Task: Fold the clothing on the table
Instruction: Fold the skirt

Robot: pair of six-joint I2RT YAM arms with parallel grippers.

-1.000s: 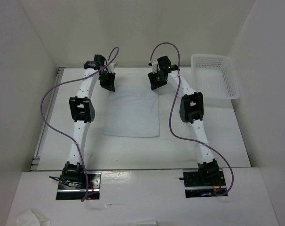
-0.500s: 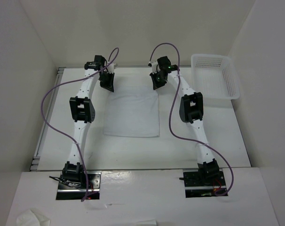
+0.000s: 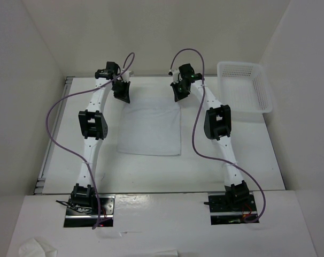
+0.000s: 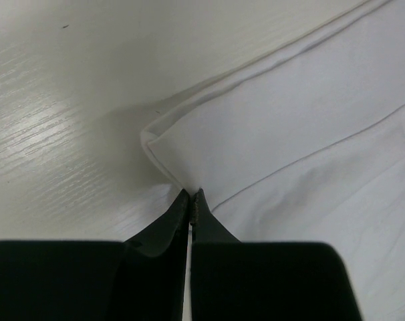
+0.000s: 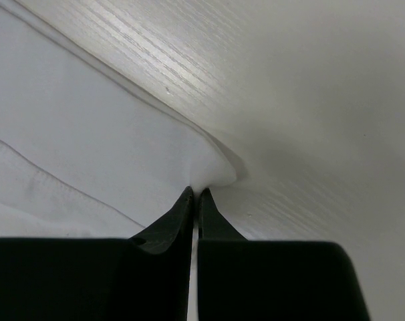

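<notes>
Where the white table (image 3: 258,160) fills the middle of the overhead view, the clothing (image 3: 150,128) lies on it as a pale rectangle at the centre of the frame, spread mostly flat; the white mesh basket (image 3: 246,85) stands on the table in the upper right, well apart from the cloth. My left gripper (image 4: 191,197) sits at the cloth's upper left corner in the overhead view; in the left wrist view my black fingers (image 4: 162,231) rise from the bottom edge and meet tip to tip, pinched on the folded corner, which lifts a little off the wood-grained surface and throws a shadow to the left. My right gripper (image 5: 194,194) is at the upper right corner; in its own view the fingertips are pressed together on a small rounded bulge of fabric at the frame's centre, bare table running off to the right. A hem seam crosses the cloth in both wrist views.
</notes>
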